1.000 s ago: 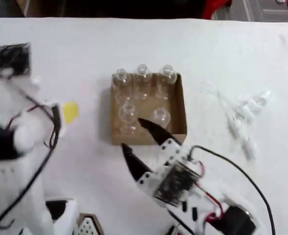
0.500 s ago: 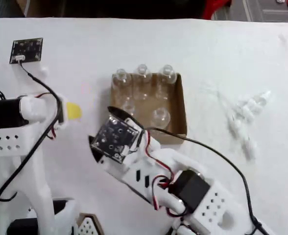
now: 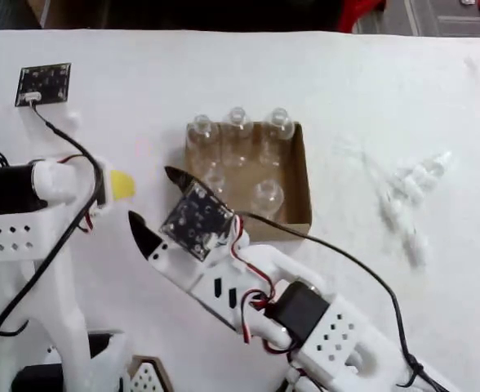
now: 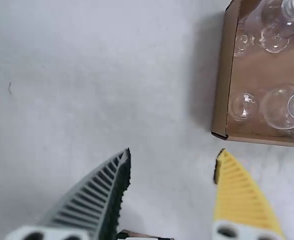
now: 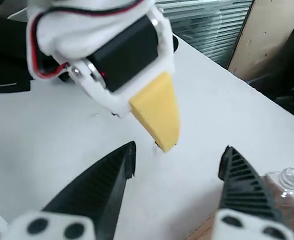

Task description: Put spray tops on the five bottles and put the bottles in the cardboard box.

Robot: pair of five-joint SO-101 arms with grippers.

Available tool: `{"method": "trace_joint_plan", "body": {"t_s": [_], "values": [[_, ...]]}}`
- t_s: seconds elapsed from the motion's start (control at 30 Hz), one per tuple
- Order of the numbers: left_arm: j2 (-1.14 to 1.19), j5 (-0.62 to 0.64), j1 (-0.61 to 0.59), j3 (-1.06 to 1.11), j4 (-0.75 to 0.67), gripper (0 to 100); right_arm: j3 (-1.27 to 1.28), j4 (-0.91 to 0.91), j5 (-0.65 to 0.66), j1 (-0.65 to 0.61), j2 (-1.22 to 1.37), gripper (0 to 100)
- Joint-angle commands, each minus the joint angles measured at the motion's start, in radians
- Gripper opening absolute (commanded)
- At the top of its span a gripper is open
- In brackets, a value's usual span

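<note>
Five clear, round-bodied bottles (image 3: pixel 237 135) stand upright in the shallow brown cardboard box (image 3: pixel 300 184), three along the far wall and two nearer, necks open. Clear spray tops (image 3: pixel 411 192) lie heaped on the white desk (image 3: pixel 346 73), well apart from the box. The black-fingered right claw (image 3: pixel 150 193) gapes at the box's near corner. The left claw (image 4: pixel 174 151), one finger grey and one yellow, is spread wide over the desk just beside the box.

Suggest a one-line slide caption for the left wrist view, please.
Left gripper open over the white table, beside a cardboard box holding uncapped clear bottles.
</note>
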Motion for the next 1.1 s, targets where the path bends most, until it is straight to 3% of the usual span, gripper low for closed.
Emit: {"method": "trace_joint_plan", "body": {"t_s": [0.0, 0.67, 0.87, 1.07], "values": [[0.001, 0.012, -0.010, -0.043, -0.002, 26, -0.011, -0.024, -0.109, -0.005, -0.001, 24.8], [0.002, 0.009, 0.028, -0.064, 0.000, 26, 0.018, -0.031, -0.152, -0.051, 0.004, 24.7], [0.002, 0.009, 0.028, -0.061, 0.003, 26, 0.014, -0.047, -0.144, -0.051, 0.004, 15.1], [0.002, 0.009, 0.028, -0.063, 0.003, 26, 0.011, -0.102, -0.146, -0.048, 0.107, 20.4]]}}
